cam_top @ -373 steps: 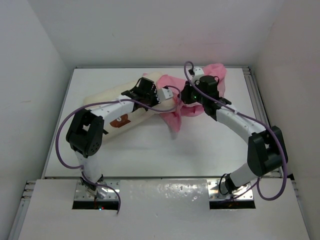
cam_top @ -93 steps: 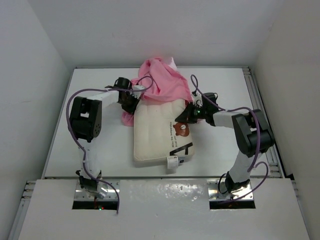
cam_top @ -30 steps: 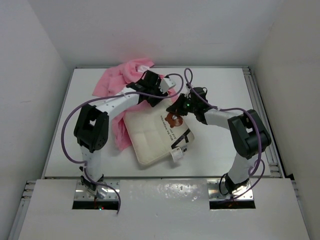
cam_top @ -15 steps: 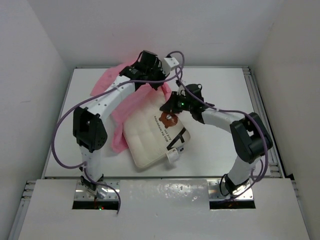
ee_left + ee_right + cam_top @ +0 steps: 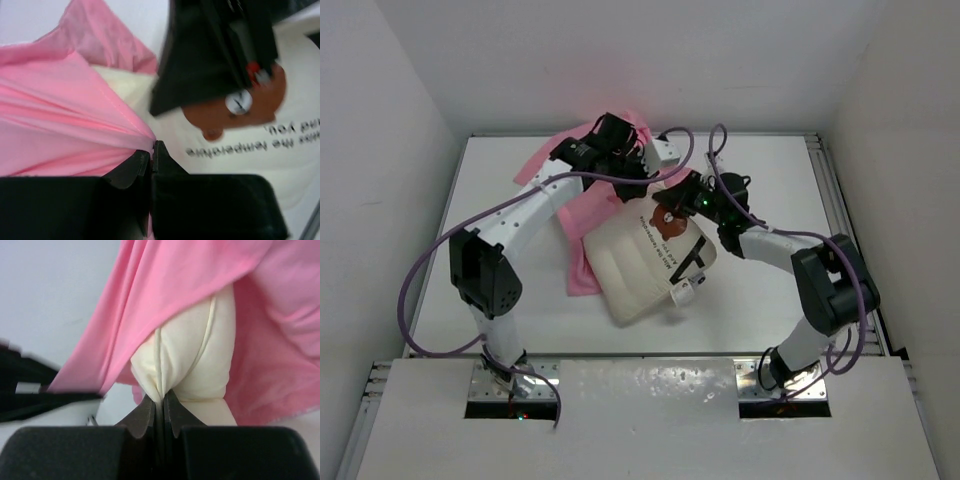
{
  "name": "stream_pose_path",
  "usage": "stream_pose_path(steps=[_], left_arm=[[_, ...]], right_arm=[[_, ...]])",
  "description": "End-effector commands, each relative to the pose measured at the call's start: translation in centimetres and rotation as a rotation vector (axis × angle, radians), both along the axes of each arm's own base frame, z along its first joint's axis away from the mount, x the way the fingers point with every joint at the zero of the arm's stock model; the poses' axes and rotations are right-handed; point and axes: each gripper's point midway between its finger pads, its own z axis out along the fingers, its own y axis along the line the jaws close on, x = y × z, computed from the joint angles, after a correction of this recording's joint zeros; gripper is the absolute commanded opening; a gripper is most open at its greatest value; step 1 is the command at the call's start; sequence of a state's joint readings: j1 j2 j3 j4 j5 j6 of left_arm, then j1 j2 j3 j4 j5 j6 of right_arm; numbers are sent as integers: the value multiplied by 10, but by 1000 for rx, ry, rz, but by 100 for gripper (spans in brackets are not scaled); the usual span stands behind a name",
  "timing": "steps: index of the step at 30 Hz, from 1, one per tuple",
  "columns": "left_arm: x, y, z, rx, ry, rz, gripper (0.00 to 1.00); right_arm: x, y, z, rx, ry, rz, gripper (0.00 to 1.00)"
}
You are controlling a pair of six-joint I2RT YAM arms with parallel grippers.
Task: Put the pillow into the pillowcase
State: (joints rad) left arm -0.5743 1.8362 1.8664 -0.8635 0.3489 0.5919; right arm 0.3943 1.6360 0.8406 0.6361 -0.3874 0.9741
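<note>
Pillow (image 5: 640,265): mid worktop, lying slantwise, with its tag (image 5: 685,292) end toward the near edge and its bear print (image 5: 667,216) end toward the far edge. Most of the cream face is bare; only the far end sits under pink cloth.
Pillowcase (image 5: 580,262): bunched toward the far-left corner of the worktop (image 5: 770,300). One fold trails along the pillow's left side. In the right wrist view the cloth drapes over the cream corner.
Left gripper (image 5: 151,150): fingers together, pinching a pink edge just beside the bear print. Judged purpose: to hold the opening up and apart from the pillow so it can be drawn over.
Right gripper (image 5: 161,404): fingers clamped on the seam at the pillow's far end, with pink hanging on both sides. Judged purpose: to steer that corner into the opening and keep the pillow from sliding.
Stage: early insertion, with one end barely entered and the bulk outside.
Next move: likely to need the pink edge pulled toward the near edge while the seam grip holds.
Risk: the satin looks slick, so the edge may slip from the pinch or fold under the pillow.
</note>
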Motion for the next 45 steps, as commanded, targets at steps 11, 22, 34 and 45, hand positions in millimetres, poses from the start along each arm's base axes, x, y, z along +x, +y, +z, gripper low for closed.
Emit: stream_pose_path(steps=[11, 22, 34, 45], left_arm=[[-11, 73, 0, -13, 45, 192, 100], [-13, 223, -58, 40, 139, 634, 25], [-47, 276, -154, 202, 260, 813, 78], [-74, 261, -223, 193, 514, 729, 82]], right_arm=[[27, -15, -19, -300, 165, -52, 98], [42, -98, -46, -449, 324, -156, 6], [106, -113, -146, -566, 557, -297, 80], [53, -101, -196, -592, 669, -232, 59]])
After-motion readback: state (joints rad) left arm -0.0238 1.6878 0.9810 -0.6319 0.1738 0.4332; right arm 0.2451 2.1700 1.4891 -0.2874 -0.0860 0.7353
